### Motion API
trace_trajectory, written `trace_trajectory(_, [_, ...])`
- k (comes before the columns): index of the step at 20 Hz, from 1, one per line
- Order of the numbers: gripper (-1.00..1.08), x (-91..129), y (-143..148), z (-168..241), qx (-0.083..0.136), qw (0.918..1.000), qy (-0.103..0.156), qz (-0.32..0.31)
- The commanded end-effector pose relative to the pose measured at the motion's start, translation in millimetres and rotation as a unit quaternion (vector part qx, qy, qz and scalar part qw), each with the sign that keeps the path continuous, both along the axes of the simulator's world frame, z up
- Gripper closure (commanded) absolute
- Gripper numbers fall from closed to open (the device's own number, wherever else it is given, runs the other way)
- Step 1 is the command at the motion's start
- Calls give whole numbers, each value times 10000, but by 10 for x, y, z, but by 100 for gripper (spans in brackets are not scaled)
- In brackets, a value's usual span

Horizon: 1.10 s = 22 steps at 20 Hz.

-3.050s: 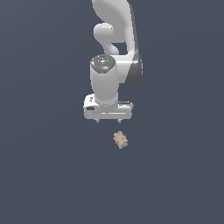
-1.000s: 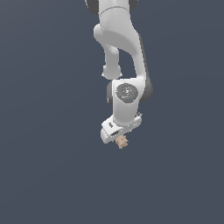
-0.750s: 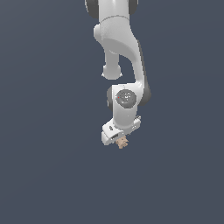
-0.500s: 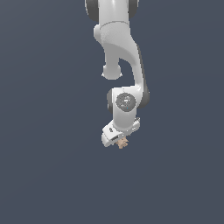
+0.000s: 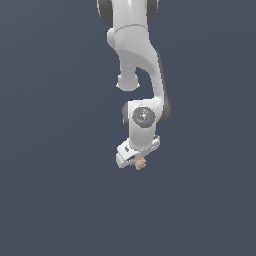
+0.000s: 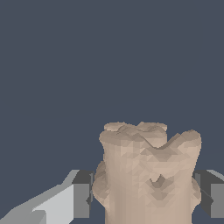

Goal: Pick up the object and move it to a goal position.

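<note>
Arm (image 5: 137,60) hangs down from top of ext. view, white, bent at the elbow, wrist joint w/ round grey cap just above the claw (image 5: 136,162). Claw body tilted, one end lower toward ext. view's left.

Object (image 5: 140,163) sits right at the claw's tip, tan, lumpy, tiny vs. the claw. In ext. view it pokes out just under the claw body, near the middle of it, touching or nearly so; too small there to tell contact.

Wrist view is clearer: object (image 6: 146,175) fills the space between the two fingers (image 6: 82,194), knobbly top edge w/ a notch in the middle, bulges at both sides low down. One dark finger pad is right against one bulge, the other pad right against the opposite bulge. No visible gap on either side at this res. So claw is apart by about the object's width, fingers flanking it at its lower bulges. Whether pads are actually pressing or only just beside the object: can't tell from these views.

Whether object rests on a surface or is off it: can't tell, background is flat dark blue-grey in both views, no shadow or edge visible.

Object upright-ish in wrist view, lobes at top, widest between the pads.
</note>
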<state>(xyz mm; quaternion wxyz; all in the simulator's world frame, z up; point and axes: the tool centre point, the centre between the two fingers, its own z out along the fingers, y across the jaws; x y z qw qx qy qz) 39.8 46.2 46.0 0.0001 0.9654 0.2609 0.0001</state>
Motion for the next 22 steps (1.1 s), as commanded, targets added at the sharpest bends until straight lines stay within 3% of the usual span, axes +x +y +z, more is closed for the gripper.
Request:
trace_trajectory(1, [108, -1, 1, -3, 0, 10000, 1, 1])
trace_trajectory(6, [108, -18, -57, 13, 1, 10000, -1, 2])
trace_trajectory(11, [108, -96, -314, 70, 1, 10000, -1, 2])
trace_trajectory(22, [108, -421, -1450, 321, 0, 10000, 0, 0])
